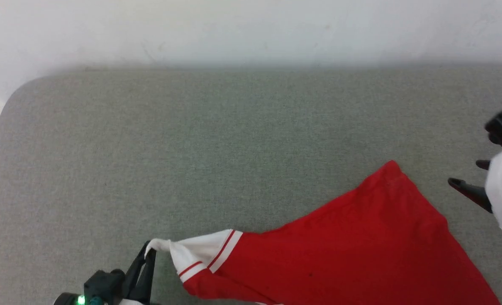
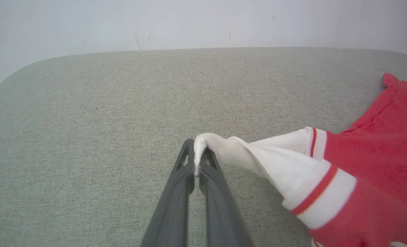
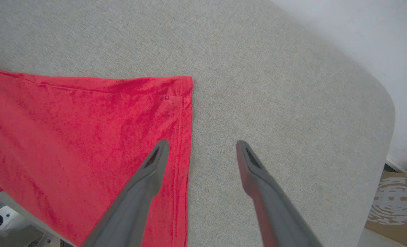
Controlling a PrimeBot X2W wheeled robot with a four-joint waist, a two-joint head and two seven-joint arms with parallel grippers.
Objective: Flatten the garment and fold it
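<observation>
The garment (image 1: 361, 237) lies on the grey fabric table (image 1: 191, 140) at the lower right, red side up, its hem corner pointing away from me. Its white sleeve (image 1: 200, 252) with red stripes stretches left to my left gripper (image 1: 148, 253), which is shut on the sleeve's tip. In the left wrist view the left gripper (image 2: 196, 152) pinches that white tip, and the garment (image 2: 378, 154) trails to the right. My right gripper (image 1: 464, 173) hangs open beside the hem corner. In the right wrist view the right gripper (image 3: 202, 144) straddles the garment's (image 3: 86, 130) side edge, empty.
A pale wall (image 1: 251, 29) runs behind the table. The table's rounded far-left corner (image 1: 18, 93) and its right edge (image 3: 385, 130) are in view. A cardboard box (image 3: 395, 202) stands on the floor past that edge. Bare table stretches beyond and left of the garment.
</observation>
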